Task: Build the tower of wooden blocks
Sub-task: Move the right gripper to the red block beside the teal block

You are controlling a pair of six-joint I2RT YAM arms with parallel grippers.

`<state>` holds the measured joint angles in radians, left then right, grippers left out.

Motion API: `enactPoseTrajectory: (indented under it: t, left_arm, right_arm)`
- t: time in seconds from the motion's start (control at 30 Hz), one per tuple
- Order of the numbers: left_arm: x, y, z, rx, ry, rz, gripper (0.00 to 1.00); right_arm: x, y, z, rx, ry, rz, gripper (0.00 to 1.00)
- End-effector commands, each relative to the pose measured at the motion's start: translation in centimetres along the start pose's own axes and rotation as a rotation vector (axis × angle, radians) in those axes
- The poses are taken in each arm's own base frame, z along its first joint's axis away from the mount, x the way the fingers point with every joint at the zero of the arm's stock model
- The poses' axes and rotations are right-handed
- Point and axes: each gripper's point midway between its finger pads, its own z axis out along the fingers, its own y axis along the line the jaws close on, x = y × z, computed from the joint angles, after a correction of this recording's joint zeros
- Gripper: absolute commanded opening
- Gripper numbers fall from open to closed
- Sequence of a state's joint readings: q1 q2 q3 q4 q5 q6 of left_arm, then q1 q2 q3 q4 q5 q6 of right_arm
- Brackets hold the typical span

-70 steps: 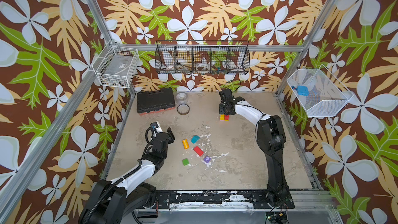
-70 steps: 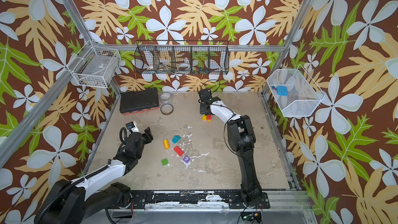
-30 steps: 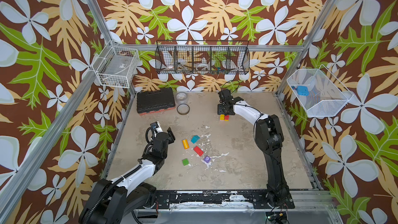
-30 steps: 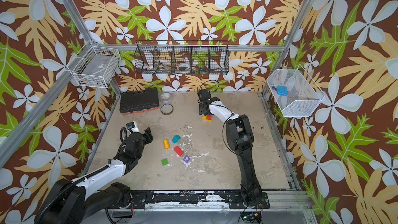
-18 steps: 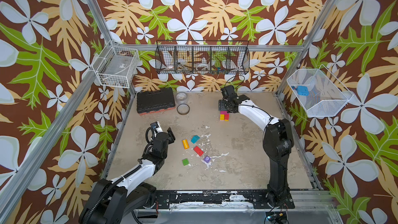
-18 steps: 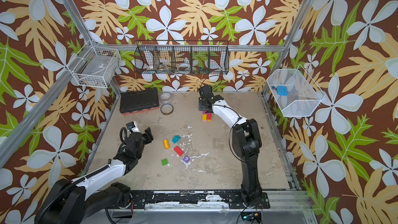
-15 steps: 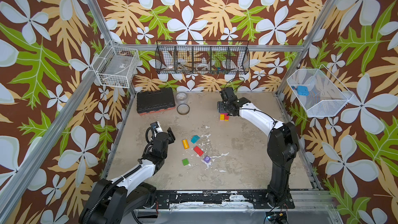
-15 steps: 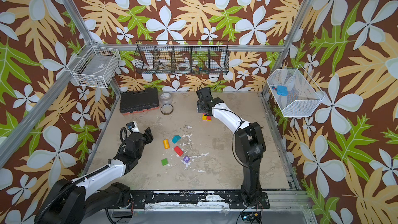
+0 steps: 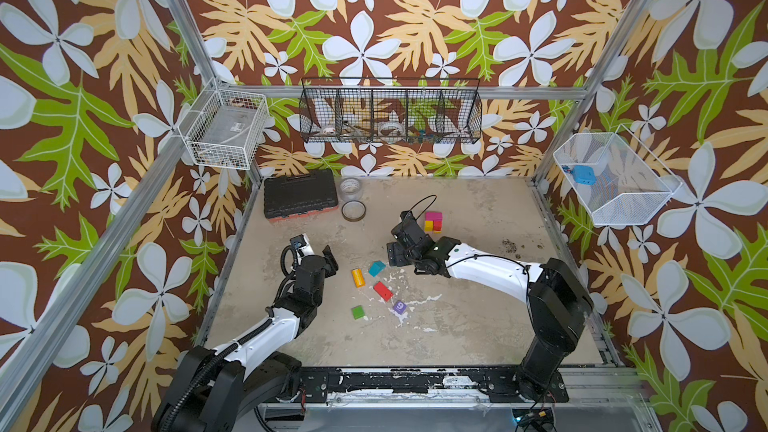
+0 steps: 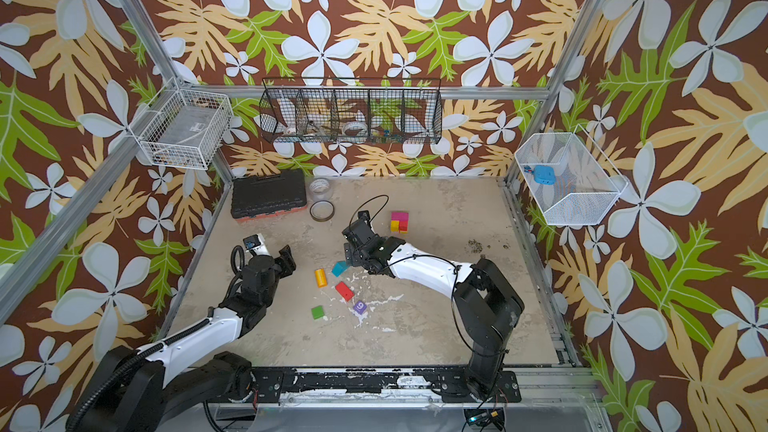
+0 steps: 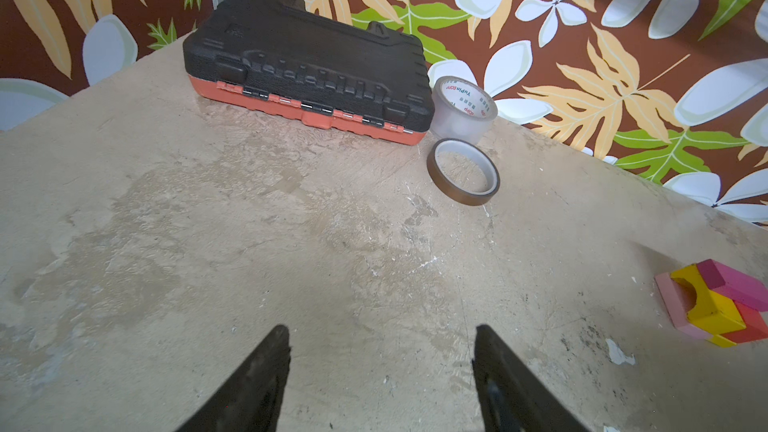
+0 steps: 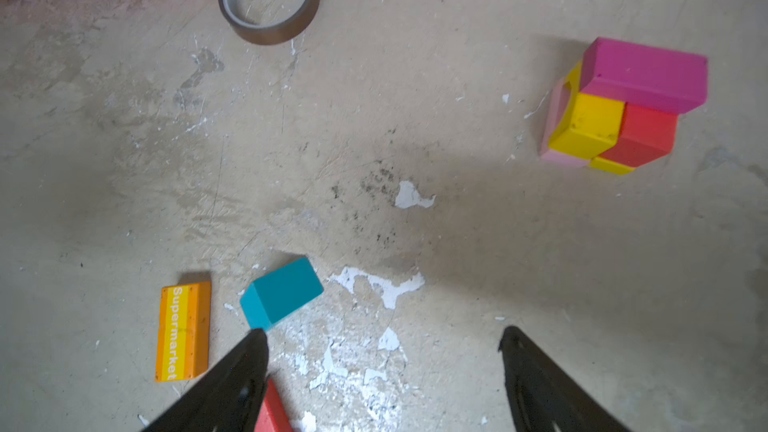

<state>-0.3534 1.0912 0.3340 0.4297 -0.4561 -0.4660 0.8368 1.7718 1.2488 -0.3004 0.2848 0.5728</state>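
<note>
The tower [image 9: 433, 221] [image 12: 623, 105] is a low stack of pink, yellow and red blocks with a magenta brick on top, standing toward the back of the table. Loose wood blocks lie mid-table: an orange "Supermarket" brick [image 9: 358, 277], a teal roof-shaped piece [image 9: 377, 268] [image 12: 281, 292], a red brick [image 9: 382, 290], a purple cube marked 9 [image 9: 399, 306] and a green block [image 9: 358, 312]. My right gripper [image 9: 397, 243] [image 12: 382, 331] is open and empty, above the table near the teal piece, between it and the tower. My left gripper [image 9: 318, 253] [image 11: 380, 328] is open and empty over bare table, left of the loose blocks.
A black toolbox [image 9: 300, 197] lies at the back left, with a clear tape roll [image 9: 350, 189] and a brown tape ring [image 9: 353, 210] beside it. Wire baskets [image 9: 390, 118] hang on the walls. White paint flecks mark the table around the loose blocks.
My right gripper has pulled back from the tower toward the loose blocks and its jaws have spread wider. The left arm has not moved.
</note>
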Motion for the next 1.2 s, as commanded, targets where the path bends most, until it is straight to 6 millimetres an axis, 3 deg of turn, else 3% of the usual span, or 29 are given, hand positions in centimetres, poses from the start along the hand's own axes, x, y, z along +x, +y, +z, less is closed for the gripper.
enactPoseTrajectory:
  t: [0.0,0.27,0.37,0.63,0.8,0.93,1.17]
  left_arm:
    - [-0.7,0.1,0.0,-0.008,-0.025,-0.007,0.71]
    - [-0.5,0.0,0.2,-0.013,-0.017,-0.001,0.71]
    - [-0.5,0.0,0.3,-0.015,-0.012,0.001,0.71]
    - [-0.4,0.0,0.4,-0.018,-0.006,0.005,0.7]
    - [-0.4,-0.1,0.3,-0.013,-0.008,0.003,0.7]
    - [-0.4,0.0,0.2,-0.012,-0.011,0.001,0.71]
    - [-0.4,0.0,0.2,-0.013,-0.011,0.002,0.71]
  right_arm:
    - [0.7,0.8,-0.5,-0.017,-0.015,0.01,0.87]
    - [5.6,0.5,1.0,-0.027,0.1,-0.022,0.87]
    - [6.6,0.6,1.6,-0.035,0.129,-0.036,0.85]
    - [8.6,4.2,0.9,-0.119,0.149,-0.121,0.84]
    - [11.7,5.9,1.5,-0.137,0.21,-0.177,0.83]
    - [13.1,5.3,2.7,-0.083,0.247,-0.189,0.81]
    - [13.0,2.4,2.7,-0.005,0.247,-0.163,0.8]
